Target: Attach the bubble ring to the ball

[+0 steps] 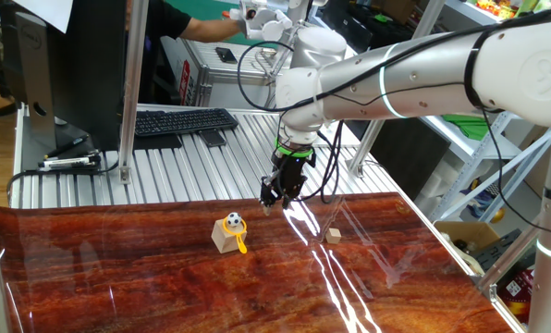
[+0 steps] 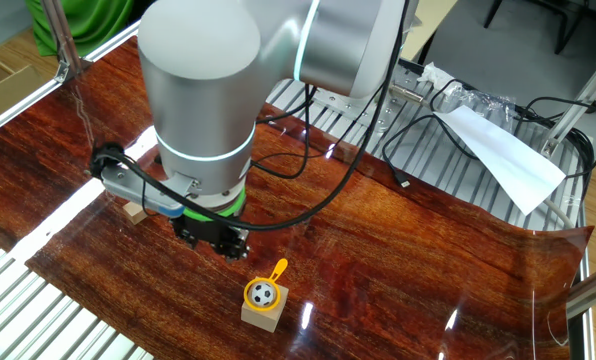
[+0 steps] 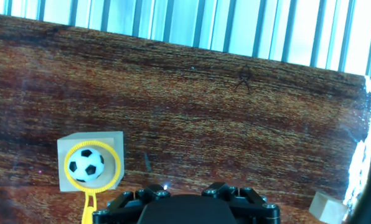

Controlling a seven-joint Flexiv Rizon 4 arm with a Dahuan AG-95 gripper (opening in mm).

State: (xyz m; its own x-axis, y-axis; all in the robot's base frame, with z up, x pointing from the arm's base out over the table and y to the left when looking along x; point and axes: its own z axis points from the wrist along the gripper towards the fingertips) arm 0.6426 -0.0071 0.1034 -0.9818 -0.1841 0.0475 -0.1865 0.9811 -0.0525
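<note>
Encircling the ball (image 3: 86, 165), bubble ring (image 3: 93, 185) clearest in hand view, gripper (image 1: 274, 197) apart, its state unclear.

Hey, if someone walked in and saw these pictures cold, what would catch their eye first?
Probably the ball, sitting on a light wooden cube near the middle of the red-brown table, with the bubble ring looped around it. Next, the arm's end effector hovering above the table beside the cube, holding nothing. A small tan cube lies apart.
</note>
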